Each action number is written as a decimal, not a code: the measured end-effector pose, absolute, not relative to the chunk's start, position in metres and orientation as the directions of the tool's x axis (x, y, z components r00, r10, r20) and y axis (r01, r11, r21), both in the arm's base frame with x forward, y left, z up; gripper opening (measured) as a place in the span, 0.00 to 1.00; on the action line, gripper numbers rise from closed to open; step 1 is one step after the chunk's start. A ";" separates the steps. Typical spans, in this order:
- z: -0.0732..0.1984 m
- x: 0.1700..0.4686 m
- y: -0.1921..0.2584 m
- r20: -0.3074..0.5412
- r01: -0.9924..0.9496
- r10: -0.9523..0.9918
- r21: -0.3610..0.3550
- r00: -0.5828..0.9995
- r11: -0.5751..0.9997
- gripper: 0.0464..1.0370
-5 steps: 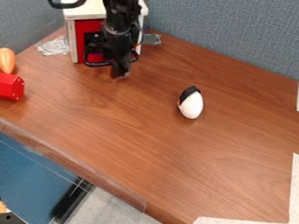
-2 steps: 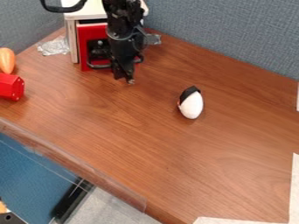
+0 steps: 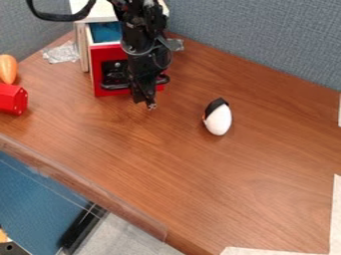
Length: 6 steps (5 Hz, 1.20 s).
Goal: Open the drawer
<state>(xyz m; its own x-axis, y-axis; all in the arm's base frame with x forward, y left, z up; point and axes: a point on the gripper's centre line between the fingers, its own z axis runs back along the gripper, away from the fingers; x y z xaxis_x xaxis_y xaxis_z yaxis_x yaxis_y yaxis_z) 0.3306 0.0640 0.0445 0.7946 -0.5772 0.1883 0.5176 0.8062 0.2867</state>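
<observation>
Desk: carries white-topped cabinet at far side. Drawer: red-fronted, partly out of cabinet, blue inside visible. Claw: hangs at handle; spread or closed, cannot tell. Step, judged: pull phase, opening well advanced. Next: level draw straight outward, then clear handle.

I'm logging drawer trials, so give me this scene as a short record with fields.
drawer: red front, standing out from its cabinet
drawer state: open, blue interior visible from above
handle: black bar across the lower front
gripper: black gripper, low in front of the drawer, toward its right side in the picture
on table, right of gripper in the picture: white-and-black egg-shaped object
at picture's left edge: red block, orange object behind it
beside cabinet: crumpled silvery wrap
</observation>
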 end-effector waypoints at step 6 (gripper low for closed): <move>0.041 0.296 0.037 0.165 0.579 -0.659 0.355 0.734 0.734 0.40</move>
<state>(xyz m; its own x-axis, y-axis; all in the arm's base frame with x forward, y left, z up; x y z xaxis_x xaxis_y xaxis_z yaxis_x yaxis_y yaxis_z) 0.2960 0.0369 0.0413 0.7342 -0.6587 0.1647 0.5790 0.7341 0.3549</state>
